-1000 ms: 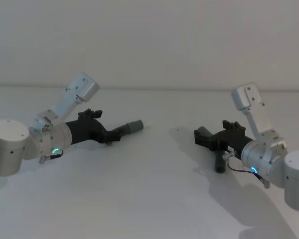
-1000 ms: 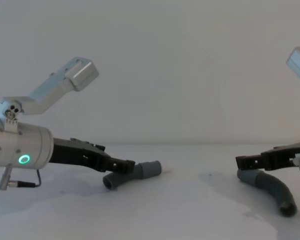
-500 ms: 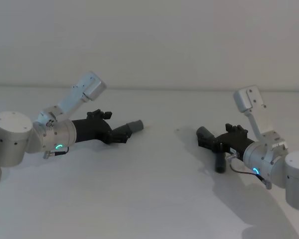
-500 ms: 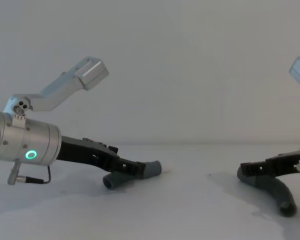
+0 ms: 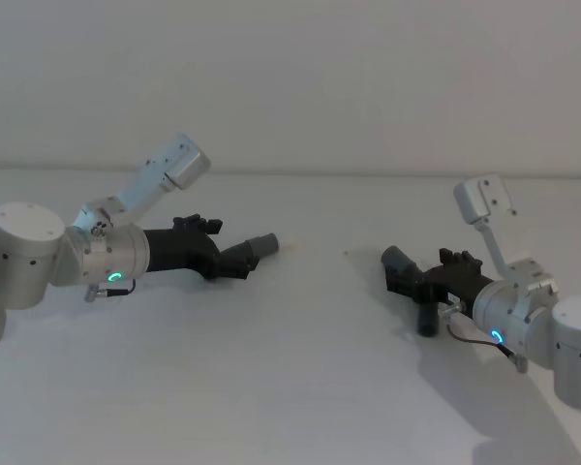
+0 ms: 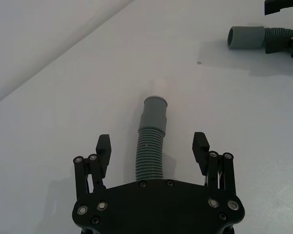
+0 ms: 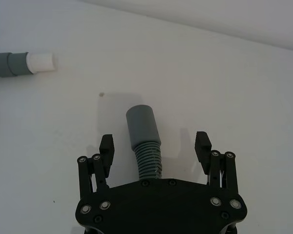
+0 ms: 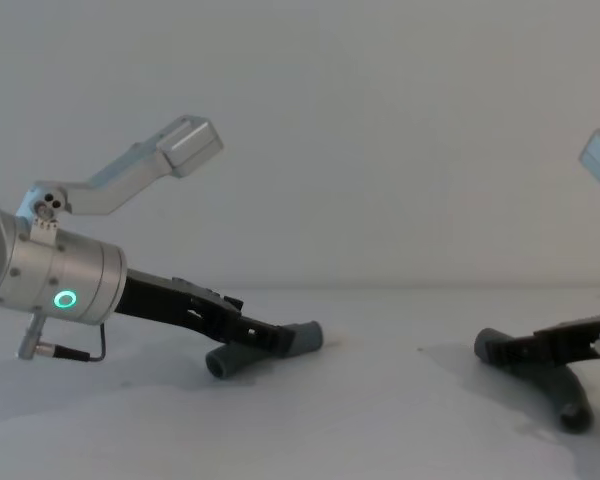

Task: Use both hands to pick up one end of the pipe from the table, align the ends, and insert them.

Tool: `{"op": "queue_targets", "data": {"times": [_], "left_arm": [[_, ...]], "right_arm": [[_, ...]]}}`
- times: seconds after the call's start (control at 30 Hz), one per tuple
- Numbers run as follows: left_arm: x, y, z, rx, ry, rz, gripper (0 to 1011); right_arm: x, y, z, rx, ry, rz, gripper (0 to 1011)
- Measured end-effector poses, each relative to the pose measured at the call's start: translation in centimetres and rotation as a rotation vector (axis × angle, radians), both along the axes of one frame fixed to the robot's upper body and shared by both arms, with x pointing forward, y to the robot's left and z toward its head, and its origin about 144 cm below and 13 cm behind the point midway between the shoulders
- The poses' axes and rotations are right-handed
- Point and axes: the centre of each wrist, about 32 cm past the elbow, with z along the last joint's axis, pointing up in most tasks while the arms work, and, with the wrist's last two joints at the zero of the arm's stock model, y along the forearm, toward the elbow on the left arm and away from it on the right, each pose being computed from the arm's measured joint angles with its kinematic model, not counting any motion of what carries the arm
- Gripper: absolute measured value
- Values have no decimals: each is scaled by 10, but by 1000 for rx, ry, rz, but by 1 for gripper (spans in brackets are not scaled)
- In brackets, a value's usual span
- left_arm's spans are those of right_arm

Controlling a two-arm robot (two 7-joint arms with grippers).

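Movement: Both arms had eased forward, only the right one lower; neither hose piece had shifted.
Left gripper [image 6: 152, 141]: released, jaws spread astride the ribbed left piece [image 6: 150, 161], not touching; pale-tipped cuff [image 6: 155, 112] ahead of the fingertips.
Right gripper [image 7: 154, 140]: released likewise, right piece [image 7: 149, 158] between the jaws, plain cuff [image 7: 141, 124] ahead.
Table [image 5: 290, 387]: bore both pieces.
Judgement: gripping behind the cuffs would leave both ends free for mating.

- I take this for a robotics lab bench: a plain, matte white table [image 5: 290, 387], with a small dark speck.
- Behind the table, a blank pale wall [image 5: 290, 77] meets its far edge.
- Two silver robot arms [image 5: 24, 266] reach in over the table's near side.
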Motion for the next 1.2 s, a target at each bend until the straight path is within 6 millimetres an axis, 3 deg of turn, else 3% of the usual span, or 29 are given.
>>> {"op": "queue_targets", "data": {"times": [1.2], "left_arm": [[17, -10, 0, 32, 6, -59, 1001]], "right_arm": [[0, -3, -6, 3, 31, -10, 1002]]}}
